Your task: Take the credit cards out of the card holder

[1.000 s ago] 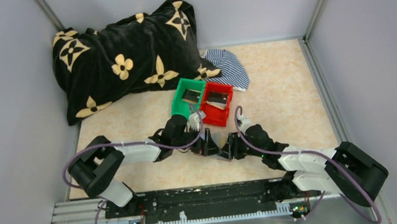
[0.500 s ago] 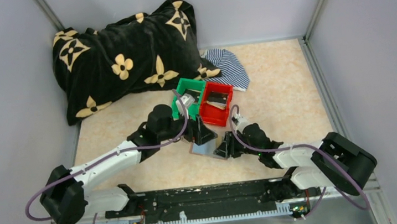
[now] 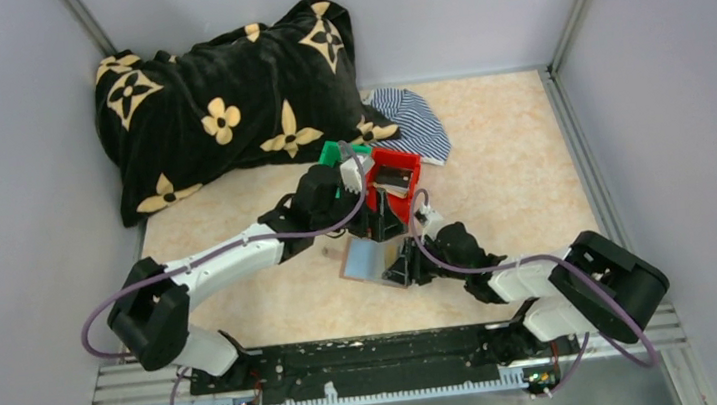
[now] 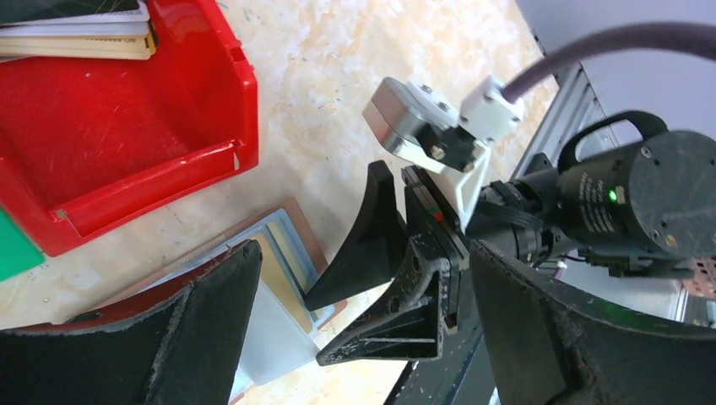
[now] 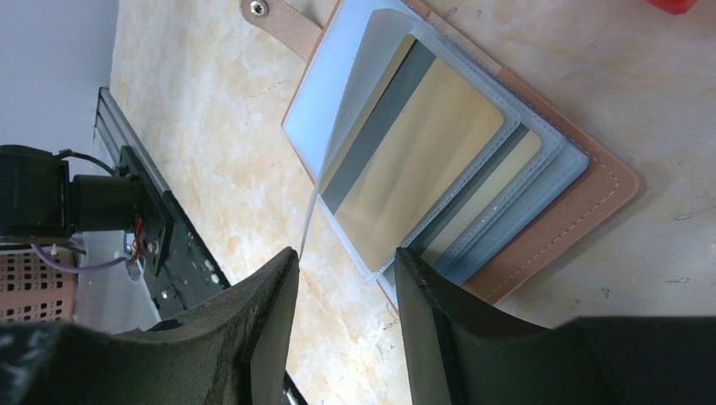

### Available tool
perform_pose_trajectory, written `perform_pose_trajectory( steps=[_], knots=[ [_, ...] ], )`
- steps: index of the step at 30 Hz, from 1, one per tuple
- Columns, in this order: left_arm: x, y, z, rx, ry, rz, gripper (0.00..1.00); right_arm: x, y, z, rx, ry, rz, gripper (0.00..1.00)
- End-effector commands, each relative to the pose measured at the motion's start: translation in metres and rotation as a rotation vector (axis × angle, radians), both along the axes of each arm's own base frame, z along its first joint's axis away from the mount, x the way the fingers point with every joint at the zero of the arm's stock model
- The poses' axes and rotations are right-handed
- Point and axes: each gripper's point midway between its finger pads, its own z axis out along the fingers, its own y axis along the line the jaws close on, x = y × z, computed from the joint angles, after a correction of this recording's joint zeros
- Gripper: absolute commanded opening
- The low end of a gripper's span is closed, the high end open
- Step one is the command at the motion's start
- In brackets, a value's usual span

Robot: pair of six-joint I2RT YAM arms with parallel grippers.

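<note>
Left arm stretched forward; left hand (image 3: 383, 222) points mostly sideways by near rim of red bin (image 4: 127, 190), over card holder (image 5: 549, 224), fingers wide, empty. Right arm folded low; right hand (image 3: 402, 268) at holder's near edge, fingers apart, gripping nothing. Holder lies open on tabletop (image 3: 514, 186); credit cards (image 5: 418, 164) sit in its sleeves.

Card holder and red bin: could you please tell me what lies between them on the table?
Only a narrow strip of bare tabletop separates the card holder from the red bin, as the left wrist view shows.
</note>
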Motion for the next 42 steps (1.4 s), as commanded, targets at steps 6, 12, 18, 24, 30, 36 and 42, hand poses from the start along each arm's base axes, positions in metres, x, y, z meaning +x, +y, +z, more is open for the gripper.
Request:
perform_pose_trajectory(
  steps=[6,12,18,24,30,36,42],
  knots=[
    [0.006,-0.011,-0.009,0.068,0.076,0.049,0.98,-0.001,0.006,-0.004,-0.002,0.013,0.021,0.47],
    [0.001,-0.022,-0.025,0.092,0.126,0.038,0.98,-0.002,0.006,-0.005,-0.001,0.015,0.023,0.47],
    [-0.004,-0.021,-0.040,0.123,0.159,0.041,0.98,-0.003,0.004,-0.006,-0.001,0.017,0.017,0.47],
    [-0.010,-0.001,-0.059,0.177,0.185,0.092,0.97,-0.004,0.004,-0.004,0.006,0.013,0.022,0.47],
    [-0.008,0.035,-0.070,0.148,0.241,0.144,0.96,-0.008,0.003,0.021,0.055,-0.019,0.023,0.47],
    [-0.008,0.057,-0.069,0.072,0.228,0.113,0.88,-0.001,-0.015,0.046,-0.013,-0.103,-0.024,0.47],
    [-0.024,0.039,-0.074,0.002,0.254,-0.004,0.83,0.002,-0.019,0.042,-0.061,-0.098,-0.037,0.47]
  ],
)
